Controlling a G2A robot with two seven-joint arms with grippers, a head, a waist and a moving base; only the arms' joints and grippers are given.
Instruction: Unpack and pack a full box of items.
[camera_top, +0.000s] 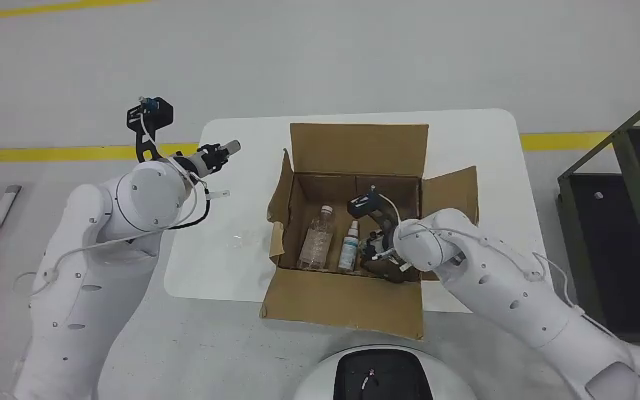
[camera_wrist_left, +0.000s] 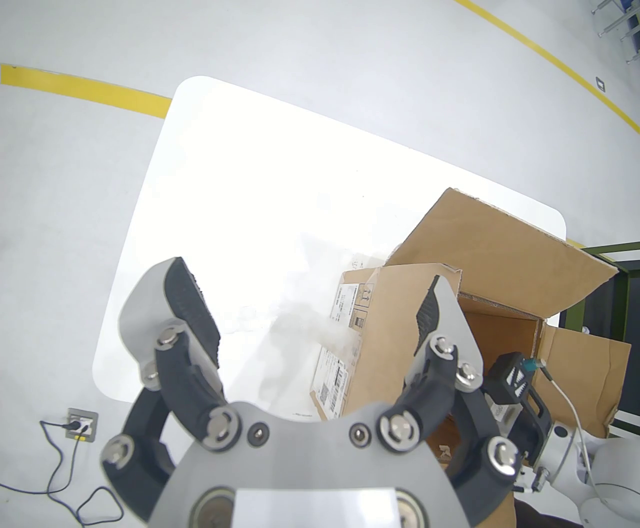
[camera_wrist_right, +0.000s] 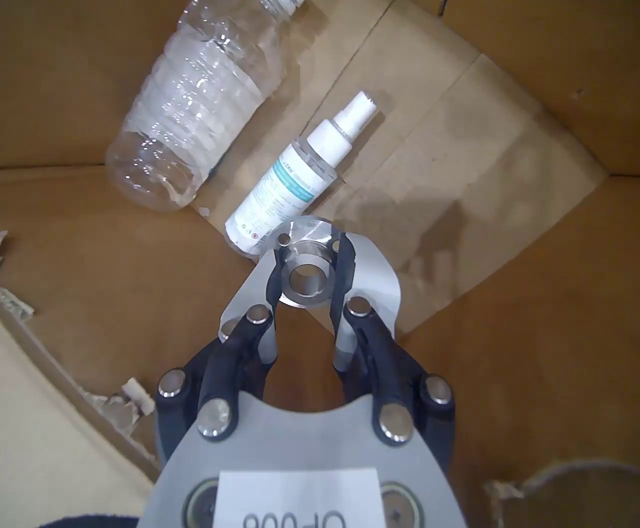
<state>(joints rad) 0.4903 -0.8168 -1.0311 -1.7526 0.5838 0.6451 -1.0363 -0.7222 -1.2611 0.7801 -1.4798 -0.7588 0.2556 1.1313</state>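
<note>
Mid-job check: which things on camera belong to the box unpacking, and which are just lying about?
Job: cardboard box; clear plastic bottle and white spray bottle lying inside it; metal flange held by the right gripper; left gripper, open above the white table.
Lying about: floor socket with black cable; yellow floor line; green rack beside the table.

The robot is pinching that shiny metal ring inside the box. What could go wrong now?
The metal ring is smooth and round, so it might slip out of the right pincer and drop onto the spray bottle lying right beside it. Also, the arm is down inside the box, so it could catch a cardboard flap on the way out and tug the box along.
</note>
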